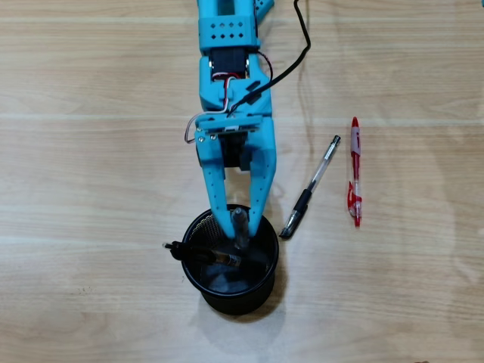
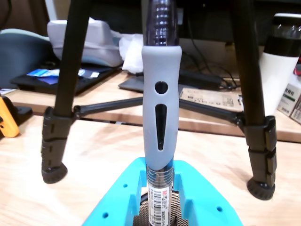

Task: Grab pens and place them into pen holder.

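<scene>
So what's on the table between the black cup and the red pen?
In the overhead view, one clear pen with a black grip lies between the pen holder and the red pen.

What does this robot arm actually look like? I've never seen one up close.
The arm is bright blue plastic, built from boxy segments, one dotted with small holes. Black motor blocks sit inside it, with thin red, white and black wires looping at the wrist and a black cable trailing off to the side. The gripper has two long tapering blue fingers; in the wrist view they show small round holes.

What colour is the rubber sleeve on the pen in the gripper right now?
Grey, on the sleeve of the held pen; clearest in the wrist view.
</scene>
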`<state>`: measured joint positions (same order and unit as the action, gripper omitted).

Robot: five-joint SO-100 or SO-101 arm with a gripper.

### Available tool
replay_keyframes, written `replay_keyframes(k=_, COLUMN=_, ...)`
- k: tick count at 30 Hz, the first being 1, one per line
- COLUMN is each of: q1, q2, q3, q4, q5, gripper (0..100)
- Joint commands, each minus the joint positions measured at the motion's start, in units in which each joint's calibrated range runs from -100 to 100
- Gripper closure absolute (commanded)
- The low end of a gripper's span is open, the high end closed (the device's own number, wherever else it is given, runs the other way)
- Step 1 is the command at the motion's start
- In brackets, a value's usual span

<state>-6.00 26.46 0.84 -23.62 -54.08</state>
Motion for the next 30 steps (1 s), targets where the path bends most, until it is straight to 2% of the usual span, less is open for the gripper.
replay_keyframes(k=1, q1=1.1, q2=0.7, q3=-5.0, q4=-1.2, q5=-0.3, gripper=98)
replay_keyframes(k=7, q1=1.1, q2=2.1, q3=-5.9, q4=-1.2, q5=-0.4, gripper=97)
replay_keyframes(k=15, q1=0.7, q2=1.6, q3=-5.9, q4=-1.2, q5=-0.4, gripper=89)
replay_keyframes(k=22, q1=0.3, q2=-1.1, q3=-5.8, q4=-1.3, q5=-0.3, gripper=90)
replay_keyframes(k=24, q1=0.0, q2=-4.3, q3=-4.5, q4=-0.5, q5=0.2, gripper=94)
replay_keyframes(k=26, q1=-0.9, q2=-7.7, q3=-1.4, q4=-0.5, q5=0.2, gripper=99)
replay_keyframes(k=30, q1=-2.4, q2=-15.9, q3=6.9, q4=-0.5, q5=0.2, gripper=98)
